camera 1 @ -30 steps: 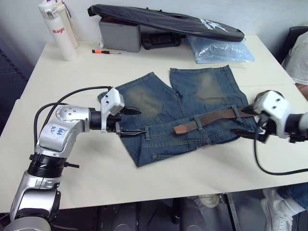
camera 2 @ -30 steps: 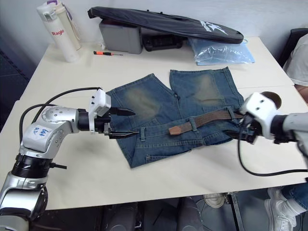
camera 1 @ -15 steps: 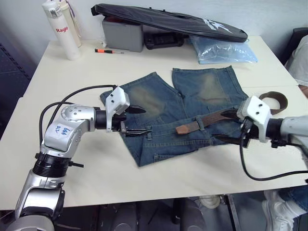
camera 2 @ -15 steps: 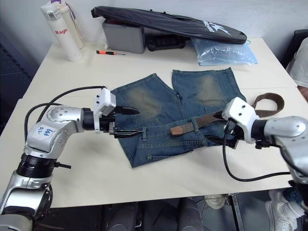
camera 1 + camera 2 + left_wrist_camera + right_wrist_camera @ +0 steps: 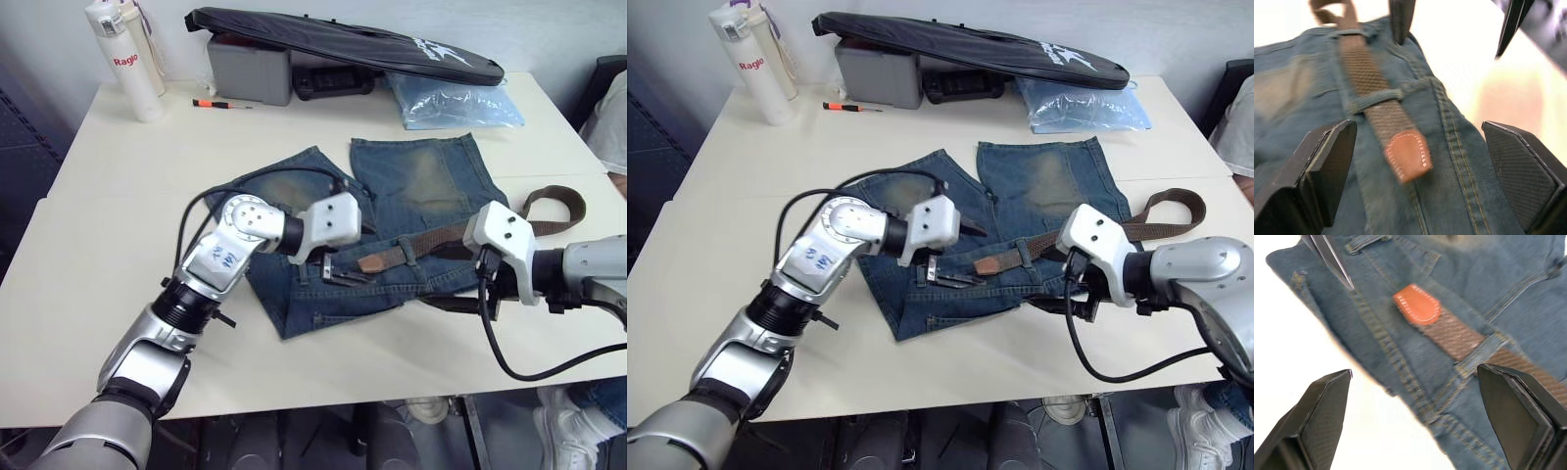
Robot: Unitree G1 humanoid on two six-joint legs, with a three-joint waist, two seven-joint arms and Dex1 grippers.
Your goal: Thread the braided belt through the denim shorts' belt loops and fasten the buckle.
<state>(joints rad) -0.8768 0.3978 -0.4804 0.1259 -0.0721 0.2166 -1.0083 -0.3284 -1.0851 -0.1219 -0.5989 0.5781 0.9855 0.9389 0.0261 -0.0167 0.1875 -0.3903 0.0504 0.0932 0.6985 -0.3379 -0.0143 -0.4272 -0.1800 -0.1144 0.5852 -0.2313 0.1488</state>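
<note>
The denim shorts (image 5: 392,196) lie flat mid-table, with the waistband toward me. The braided belt (image 5: 446,235) runs along the waistband under two of the belt loops (image 5: 1371,98). Its tan leather tip (image 5: 1406,155) rests on the denim, and its far end curls off the shorts to the right (image 5: 554,196). The buckle is hidden. My left gripper (image 5: 963,255) is open just left of the tip, with the tip between its fingers (image 5: 1327,171). From the right, my right gripper (image 5: 1050,279) is open over the waistband, pointing at the belt; its fingers (image 5: 1322,416) hold nothing.
A white bottle (image 5: 122,59) stands at the back left. Along the back edge are a grey box (image 5: 250,70), a black bag (image 5: 343,44) and a pale blue plastic bag (image 5: 460,98), with an orange pen (image 5: 220,103) in front. A person (image 5: 612,117) is at the right.
My left gripper swung right across the shorts to the belt's tan tip. My right gripper moved left along the waistband toward the belt. Both stayed open.
</note>
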